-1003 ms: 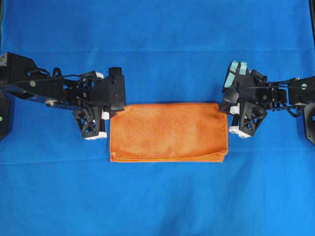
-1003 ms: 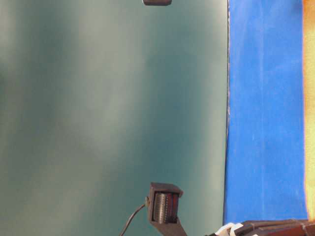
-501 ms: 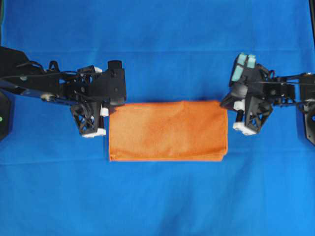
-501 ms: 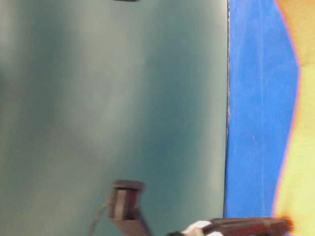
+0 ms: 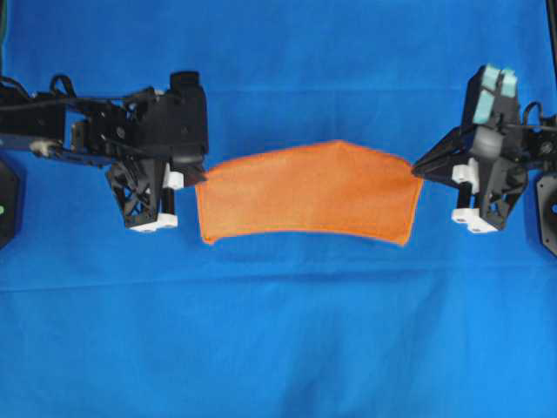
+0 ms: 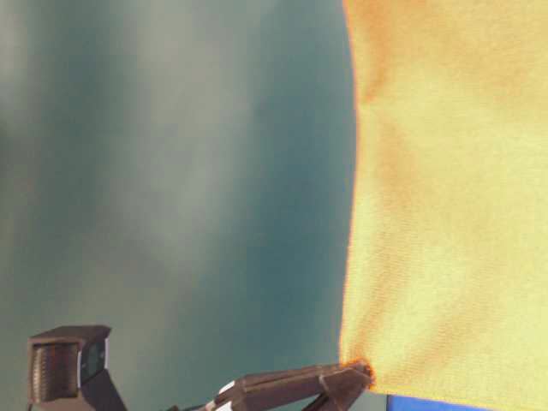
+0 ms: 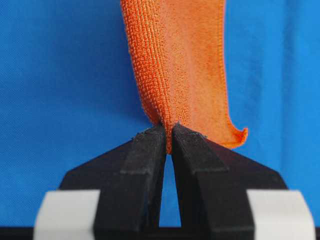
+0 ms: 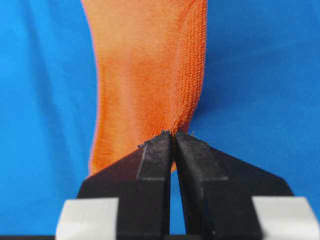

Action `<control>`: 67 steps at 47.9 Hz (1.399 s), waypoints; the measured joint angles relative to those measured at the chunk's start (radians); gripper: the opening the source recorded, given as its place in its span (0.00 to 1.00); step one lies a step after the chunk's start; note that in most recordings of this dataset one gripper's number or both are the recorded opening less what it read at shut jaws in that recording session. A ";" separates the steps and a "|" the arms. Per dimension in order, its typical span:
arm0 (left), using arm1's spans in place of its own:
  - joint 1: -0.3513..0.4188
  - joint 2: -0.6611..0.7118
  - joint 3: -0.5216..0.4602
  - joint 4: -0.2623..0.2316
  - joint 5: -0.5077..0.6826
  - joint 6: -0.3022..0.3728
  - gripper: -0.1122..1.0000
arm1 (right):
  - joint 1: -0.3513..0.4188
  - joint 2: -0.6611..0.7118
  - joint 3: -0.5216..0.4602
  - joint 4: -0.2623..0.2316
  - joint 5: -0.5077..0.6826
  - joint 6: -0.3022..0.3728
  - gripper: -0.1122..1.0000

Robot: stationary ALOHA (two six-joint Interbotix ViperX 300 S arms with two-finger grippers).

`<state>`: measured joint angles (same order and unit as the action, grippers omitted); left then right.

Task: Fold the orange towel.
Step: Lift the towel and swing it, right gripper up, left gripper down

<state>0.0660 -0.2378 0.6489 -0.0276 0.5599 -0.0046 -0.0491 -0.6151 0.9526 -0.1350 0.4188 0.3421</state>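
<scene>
Both arms [image 5: 78, 135] are black with thin cables; each tool [image 7: 168, 132] has black fingers [image 8: 155, 150] with white blocks.

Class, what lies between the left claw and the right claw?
The orange towel, held by the left claw and right claw, spans the stretch in the overhead view.

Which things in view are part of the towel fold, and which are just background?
In the job:
- orange towel, lifted off the table, hanging between both hands
- left hand, shut on one towel corner
- right hand, shut on the opposite corner

Just there:
- blue cloth covering the table
- green wall in the table-level view
</scene>
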 measured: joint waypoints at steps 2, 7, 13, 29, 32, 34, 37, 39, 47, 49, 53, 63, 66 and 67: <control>-0.002 -0.002 0.000 -0.002 0.000 0.002 0.12 | 0.002 -0.005 0.000 -0.005 0.002 0.000 0.13; -0.002 -0.002 0.000 -0.002 -0.002 -0.005 0.12 | 0.002 -0.005 0.000 -0.020 0.003 0.000 0.13; -0.017 -0.002 0.000 0.000 -0.032 -0.009 0.12 | 0.002 0.008 0.000 -0.051 0.003 0.008 0.13; -0.118 0.043 -0.017 0.000 -0.238 0.009 0.12 | -0.164 0.123 -0.046 -0.173 -0.044 0.008 0.13; -0.133 0.064 -0.037 -0.002 -0.258 0.011 0.12 | -0.201 0.150 -0.063 -0.198 -0.061 0.006 0.13; -0.141 0.081 -0.054 -0.002 -0.267 0.014 0.12 | -0.227 0.176 -0.078 -0.216 -0.074 0.002 0.13; -0.152 0.112 -0.087 0.000 -0.279 0.020 0.12 | -0.261 0.215 -0.107 -0.242 -0.089 -0.003 0.13; -0.158 0.130 -0.106 0.002 -0.284 0.026 0.12 | -0.282 0.241 -0.127 -0.261 -0.100 -0.002 0.13; -0.175 0.212 -0.195 0.003 -0.298 0.101 0.12 | -0.327 0.342 -0.215 -0.327 -0.147 -0.003 0.13; -0.183 0.233 -0.218 0.003 -0.299 0.129 0.12 | -0.334 0.373 -0.242 -0.344 -0.161 -0.005 0.13; -0.190 0.259 -0.250 0.003 -0.299 0.161 0.12 | -0.342 0.425 -0.298 -0.370 -0.184 -0.006 0.13; -0.207 0.295 -0.313 0.006 -0.299 0.207 0.12 | -0.345 0.535 -0.431 -0.417 -0.207 -0.008 0.13; -0.207 0.302 -0.321 0.006 -0.302 0.213 0.12 | -0.342 0.557 -0.460 -0.425 -0.209 -0.008 0.13; -0.207 0.304 -0.322 0.008 -0.302 0.213 0.12 | -0.342 0.563 -0.468 -0.428 -0.209 -0.008 0.13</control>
<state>-0.1411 0.0660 0.3267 -0.0199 0.2577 0.2086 -0.3912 -0.0522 0.4847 -0.5630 0.2102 0.3344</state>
